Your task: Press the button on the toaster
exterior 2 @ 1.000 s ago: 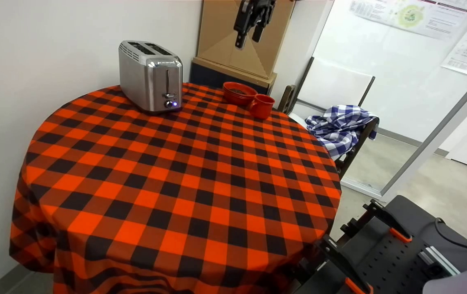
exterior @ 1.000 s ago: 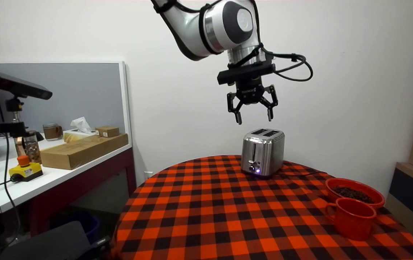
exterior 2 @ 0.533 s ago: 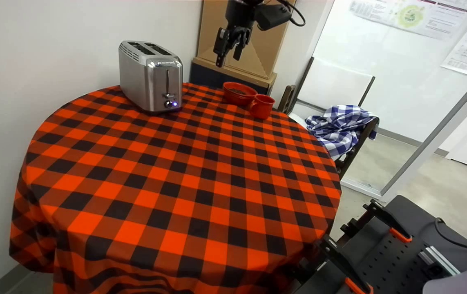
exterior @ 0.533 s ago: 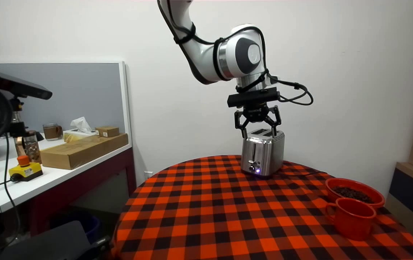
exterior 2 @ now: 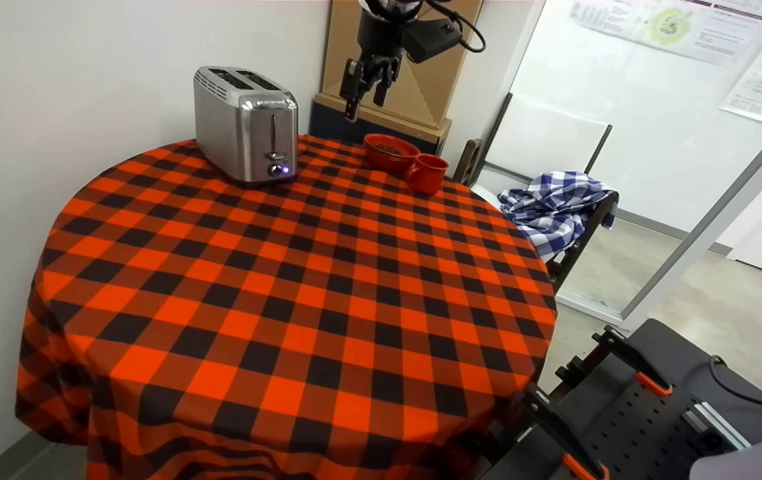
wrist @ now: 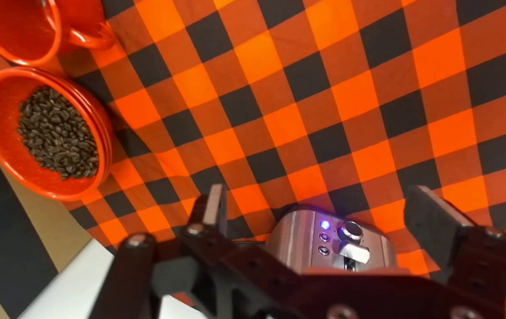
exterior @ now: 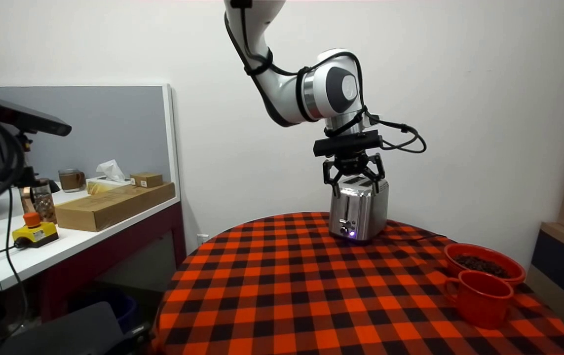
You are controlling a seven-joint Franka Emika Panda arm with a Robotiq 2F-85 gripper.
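- Gripper [exterior: 356, 191] in an exterior view: a touch lower than half a second ago. Toaster [exterior: 358, 209] unmoved, upright on the checked cloth [exterior: 282, 291], near the wall [exterior: 459, 148]. Red bowl [exterior: 454, 266] holds something dark; red mug [exterior: 484, 303] just beside it. Jaws wide apart.
- Fingers [exterior 2: 353, 103] in an exterior view: lower and nearer the toaster than half a second ago, clear gap between them and it. Bowl and mug unmoved.
- Wrist view: bowl contents are brown coffee beans [wrist: 58, 137]. Jaws spread wide; toaster's control end shows between them, with lever [wrist: 355, 251], knob [wrist: 351, 231] and a lit blue light [wrist: 325, 224].
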